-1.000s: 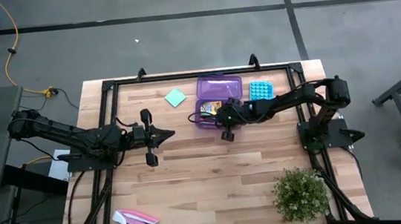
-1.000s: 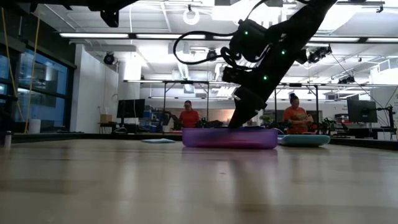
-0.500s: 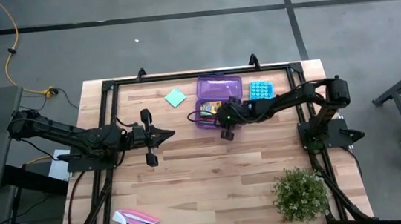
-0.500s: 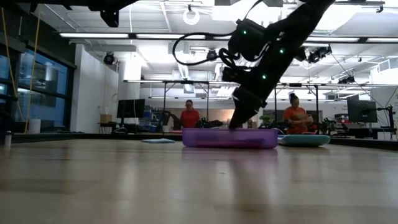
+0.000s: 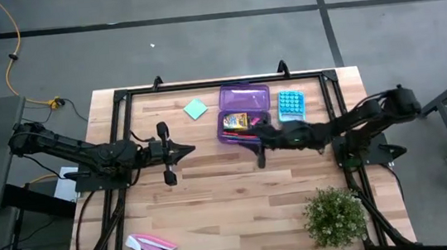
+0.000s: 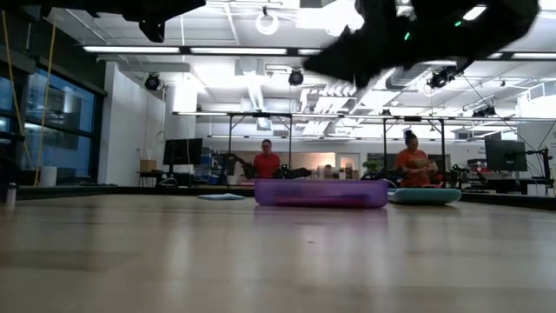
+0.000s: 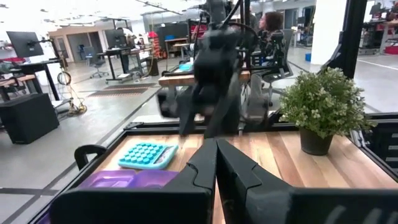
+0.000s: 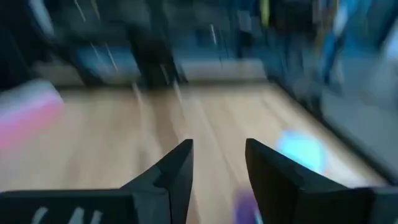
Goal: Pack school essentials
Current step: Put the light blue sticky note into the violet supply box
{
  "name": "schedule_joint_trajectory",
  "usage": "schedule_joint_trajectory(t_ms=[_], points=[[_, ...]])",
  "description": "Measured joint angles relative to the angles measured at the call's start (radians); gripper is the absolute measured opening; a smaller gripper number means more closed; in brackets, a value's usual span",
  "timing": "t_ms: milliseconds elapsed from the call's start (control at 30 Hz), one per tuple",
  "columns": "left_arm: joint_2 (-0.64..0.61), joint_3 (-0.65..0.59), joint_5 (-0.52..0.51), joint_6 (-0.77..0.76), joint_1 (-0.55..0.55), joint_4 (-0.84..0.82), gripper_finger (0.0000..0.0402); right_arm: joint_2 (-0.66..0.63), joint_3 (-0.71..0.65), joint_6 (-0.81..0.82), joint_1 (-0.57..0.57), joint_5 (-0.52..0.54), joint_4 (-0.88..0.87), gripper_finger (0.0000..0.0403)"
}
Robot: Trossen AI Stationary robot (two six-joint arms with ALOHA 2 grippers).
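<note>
Right gripper (image 5: 258, 140) has pulled back out of the purple pencil case (image 5: 244, 112) since a second ago; it now hangs above bare wood just in front of the case, fingers spread apart with nothing between them.

Case sits at the far middle of the table (image 5: 215, 201), lid flipped open toward the far edge, tray on the near side. In the tray: yellow crayon box (image 5: 235, 121) at the left end, and a red-pink pen (image 5: 246, 133) along the near wall, long axis running left-right. Other contents are probably in there but too small to make out.

Green sticky-note pad (image 5: 196, 109) still outside, flat on the wood just left of the case, turned corner-on to the table edges. Light-blue keypad (image 5: 288, 101) lies just right of the case, long axis pointing front to back.

Left gripper (image 5: 188, 149) parked left of centre, fingers pressed together, pointing right toward the other arm.

Open room: the middle and near-centre of the table are bare wood. Near-left corner has a pink and white stapler; near-right corner has a potted plant (image 5: 334, 216). Black frame rail (image 5: 219, 83) runs along the far edge behind the case.
</note>
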Motion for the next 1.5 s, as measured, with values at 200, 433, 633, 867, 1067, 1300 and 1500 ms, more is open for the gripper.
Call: schedule_joint_trajectory(t_ms=[200,433,633,867,1067,1300,1500], points=[[0.0,0.0,-0.008,0.0,0.001,0.0,0.0,-0.01,-0.042,-0.139,0.044,-0.002,0.281,0.014],[0.0,0.0,-0.007,0.0,0.001,0.0,0.0,-0.009,-0.009,-0.166,0.044,-0.003,0.194,0.014],[0.0,0.0,-0.007,0.0,0.001,0.0,0.0,-0.009,-0.006,-0.166,0.044,-0.003,0.181,0.014],[0.0,0.0,-0.007,0.0,0.001,0.0,0.0,-0.009,-0.006,-0.165,0.044,-0.003,0.179,0.014],[0.009,0.0,-0.007,-0.002,0.001,0.002,0.0,-0.009,-0.006,-0.165,0.044,-0.003,0.173,0.014],[0.125,0.012,-0.21,-0.061,0.034,-0.004,0.0009,-0.009,-0.006,-0.164,0.044,-0.003,0.174,0.014],[0.307,0.091,-0.255,-0.262,0.188,-0.203,0.0063,-0.009,-0.006,-0.125,0.035,-0.003,0.171,0.014]])
